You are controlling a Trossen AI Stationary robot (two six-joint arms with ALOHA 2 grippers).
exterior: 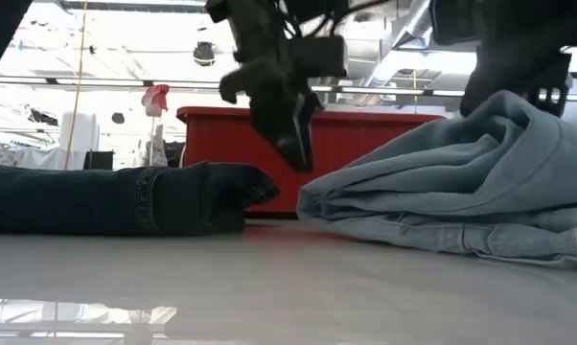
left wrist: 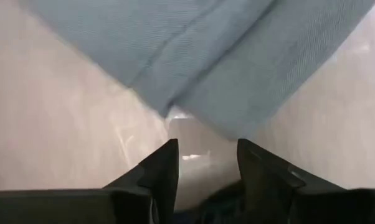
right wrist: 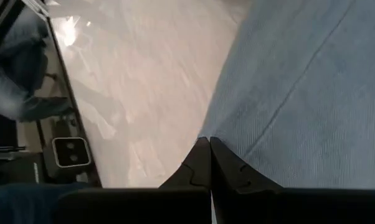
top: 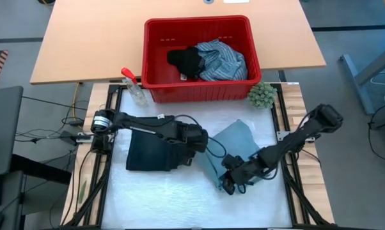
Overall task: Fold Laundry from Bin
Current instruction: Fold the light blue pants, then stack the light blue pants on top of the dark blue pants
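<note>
A light blue garment (top: 234, 144) lies bunched in the middle of the white mat, its folds stacked in the low view (exterior: 442, 206). My right gripper (right wrist: 207, 144) is shut at its near edge, which rises in a peak (exterior: 504, 101). My left gripper (left wrist: 206, 155) hangs open just above the mat at the garment's left side (left wrist: 237, 62), with nothing between its fingers. A folded dark navy piece (top: 154, 150) lies flat on the mat to the left. The red bin (top: 199, 22) behind holds a striped shirt (top: 224, 61) and a black piece (top: 186, 61). My right gripper pinches the light blue garment at its edge (right wrist: 228, 134) between the two shut fingertips, slanting down from the table's right. One layer or several, I cannot tell. The cloth rises to the gripper, and the rest lies on the mat.
A clear spray bottle with a red trigger (top: 133, 86) stands at the bin's left front corner, and a green fuzzy ball (top: 261, 94) sits at its right front corner. Bare white mat (top: 173, 198) lies toward the near edge.
</note>
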